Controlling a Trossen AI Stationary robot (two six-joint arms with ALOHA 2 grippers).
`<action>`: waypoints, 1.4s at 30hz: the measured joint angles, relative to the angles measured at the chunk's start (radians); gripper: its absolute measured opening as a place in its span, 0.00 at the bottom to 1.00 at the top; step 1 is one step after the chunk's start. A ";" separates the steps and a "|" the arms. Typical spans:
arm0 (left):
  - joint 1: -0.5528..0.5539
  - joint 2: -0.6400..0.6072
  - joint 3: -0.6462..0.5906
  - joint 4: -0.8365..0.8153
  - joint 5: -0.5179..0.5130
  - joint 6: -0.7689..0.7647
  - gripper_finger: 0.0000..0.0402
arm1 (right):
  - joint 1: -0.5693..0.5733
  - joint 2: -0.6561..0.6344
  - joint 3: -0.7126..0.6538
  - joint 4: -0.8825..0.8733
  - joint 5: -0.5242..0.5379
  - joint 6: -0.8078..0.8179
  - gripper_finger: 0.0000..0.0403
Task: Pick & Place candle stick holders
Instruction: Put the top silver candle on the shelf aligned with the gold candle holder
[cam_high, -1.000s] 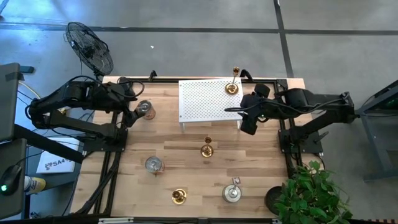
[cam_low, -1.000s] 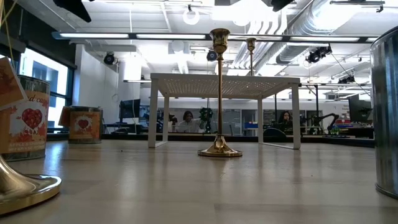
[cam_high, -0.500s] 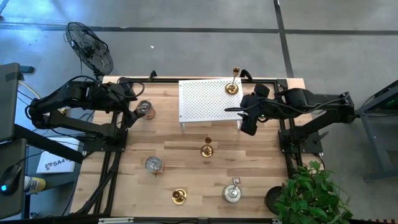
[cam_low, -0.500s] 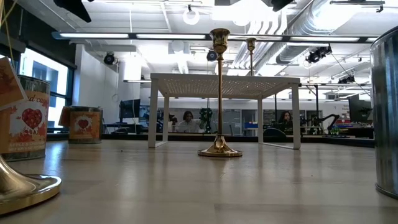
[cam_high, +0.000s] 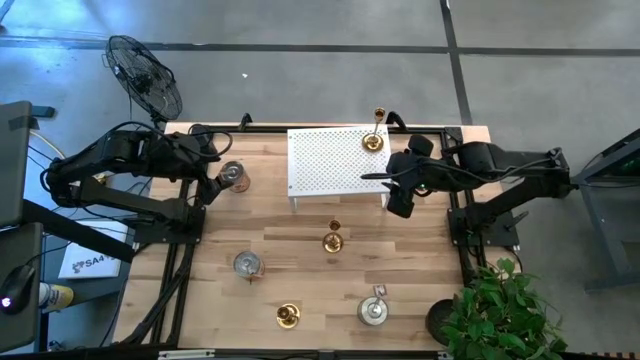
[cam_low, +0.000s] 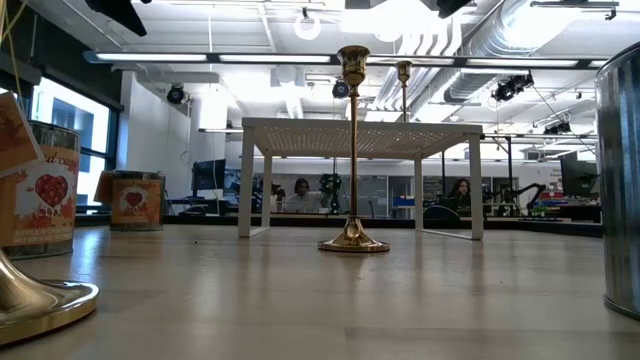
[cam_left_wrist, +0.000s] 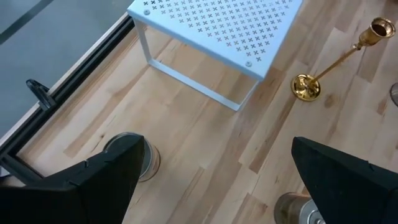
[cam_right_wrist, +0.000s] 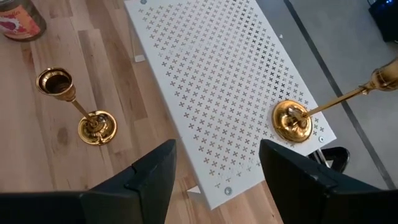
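Overhead and wrist views of a light wooden table (cam_high: 300, 250) with two dark arms. A white perforated metal rack (cam_high: 335, 160) stands at the far middle of the table. One slim shiny gold candlestick with a round base (cam_high: 373, 138) stands on the rack's far right corner; in the right wrist view its base (cam_right_wrist: 291, 121) sits on the perforated top near the rack's edge.

A second slim gold candlestick (cam_high: 333, 240) stands upright on the bare wood just in front of the rack, also seen in the low view (cam_low: 352, 150) and both wrist views (cam_left_wrist: 336, 62) (cam_right_wrist: 78, 109). A third gold candlestick (cam_high: 288, 316) stands near the table's front edge.

Three squat silvery cylindrical tin cans stand on the wood: one (cam_high: 234, 177) left of the rack, one (cam_high: 247, 265) at the left front, and one (cam_high: 373, 310) at the right front, well apart from each other.

The left gripper (cam_high: 212, 178) hangs above the table just beside the tin can left of the rack; its fingers (cam_left_wrist: 93, 180) are spread wide and hold nothing. The right gripper (cam_high: 398, 196) hangs above the rack's right edge, near the candlestick on the rack; its fingers (cam_right_wrist: 134, 186) stand partly apart, with nothing between them.

A black floor fan (cam_high: 145, 75) stands beyond the table's left corner, and a green potted plant (cam_high: 500, 310) at its right front.
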 joint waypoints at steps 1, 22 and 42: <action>0.000 0.000 0.000 0.000 0.000 0.000 0.99 | 0.000 0.000 0.000 0.000 0.000 -0.006 0.56; 0.001 0.012 0.003 -0.136 -0.087 -0.006 0.99 | 0.000 0.000 0.000 0.017 -0.008 -0.007 0.56; 0.677 0.396 0.291 -0.232 0.202 0.240 0.99 | 0.000 0.000 0.000 0.050 -0.042 0.002 0.56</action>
